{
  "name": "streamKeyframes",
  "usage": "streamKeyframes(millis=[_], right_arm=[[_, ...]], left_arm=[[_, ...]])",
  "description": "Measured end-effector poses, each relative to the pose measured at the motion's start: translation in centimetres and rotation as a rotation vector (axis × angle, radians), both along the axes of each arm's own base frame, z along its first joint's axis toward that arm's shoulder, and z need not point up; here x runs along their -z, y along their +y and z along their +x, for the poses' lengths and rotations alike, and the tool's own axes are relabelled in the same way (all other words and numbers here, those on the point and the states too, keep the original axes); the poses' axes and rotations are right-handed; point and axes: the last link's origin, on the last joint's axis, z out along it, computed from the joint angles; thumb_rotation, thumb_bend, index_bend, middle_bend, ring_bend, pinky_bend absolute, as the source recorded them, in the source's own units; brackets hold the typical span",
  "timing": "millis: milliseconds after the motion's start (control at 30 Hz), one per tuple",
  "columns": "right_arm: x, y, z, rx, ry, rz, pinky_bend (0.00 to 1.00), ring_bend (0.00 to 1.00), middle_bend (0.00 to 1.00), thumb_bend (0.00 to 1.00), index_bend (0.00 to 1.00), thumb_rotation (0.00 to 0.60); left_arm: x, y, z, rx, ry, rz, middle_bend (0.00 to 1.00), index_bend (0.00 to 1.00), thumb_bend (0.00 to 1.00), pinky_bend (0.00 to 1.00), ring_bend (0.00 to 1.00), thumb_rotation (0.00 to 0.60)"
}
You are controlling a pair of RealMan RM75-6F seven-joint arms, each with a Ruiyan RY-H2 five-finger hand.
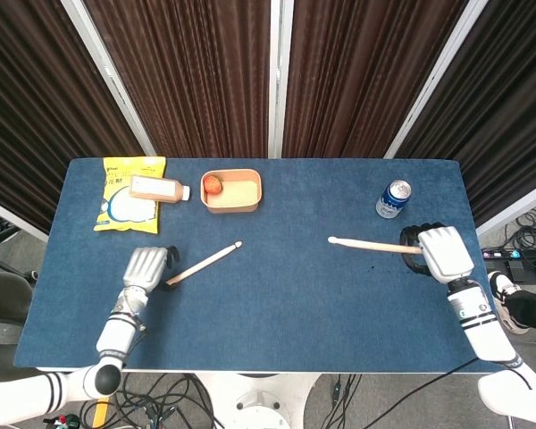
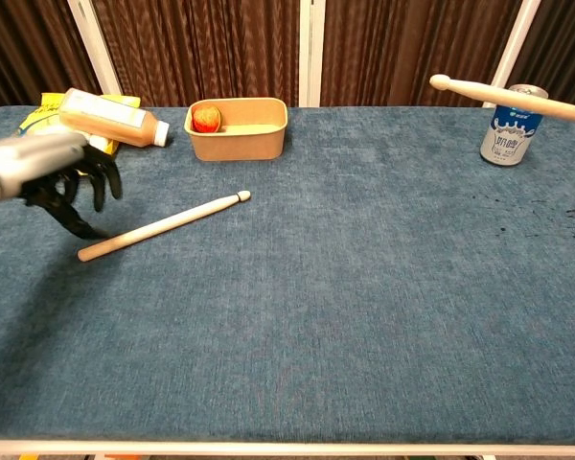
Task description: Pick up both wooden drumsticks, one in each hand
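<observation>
One wooden drumstick (image 1: 203,264) (image 2: 163,225) lies on the blue table, its tip toward the tan bowl. My left hand (image 1: 147,266) (image 2: 57,177) hovers just over its butt end, fingers apart and curved downward, holding nothing. The other drumstick (image 1: 372,245) (image 2: 513,99) is lifted clear of the table, roughly level, tip pointing left. My right hand (image 1: 439,250) grips its butt end near the table's right edge; the chest view shows only the stick, not that hand.
A blue can (image 1: 393,198) (image 2: 509,133) stands just behind the raised stick. A tan bowl (image 1: 232,191) (image 2: 237,128) holding a small red fruit sits at the back. A brown bottle (image 1: 158,189) (image 2: 110,117) lies on a yellow bag (image 1: 128,198) at the back left.
</observation>
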Motion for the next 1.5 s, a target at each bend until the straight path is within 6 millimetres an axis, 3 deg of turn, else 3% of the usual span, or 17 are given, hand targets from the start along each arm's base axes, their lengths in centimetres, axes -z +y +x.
streamKeyframes(millis=[533, 1200, 1500], right_arm=[[0.3, -0.2, -0.8, 0.020, -0.005, 0.015, 0.49, 0.48, 0.66, 0.50, 0.75, 0.600], [0.8, -0.4, -1.0, 0.034, 0.000, 0.024, 0.49, 0.48, 0.66, 0.50, 0.75, 0.600], [0.7, -0.2, -0.9, 0.033, 0.001, 0.019, 0.49, 0.48, 0.66, 0.50, 0.75, 0.600]], left_arm=[[2.8, 0.7, 0.1, -0.064, 0.086, -0.038, 0.54, 0.44, 0.21, 0.83, 0.68, 0.511], [3.3, 0.9, -0.3, -0.071, 0.089, -0.051, 0.56, 0.49, 0.36, 0.83, 0.69, 0.505], [3.6, 0.8, -0.5, -0.059, 0.091, -0.053, 0.56, 0.49, 0.36, 0.83, 0.69, 0.525]])
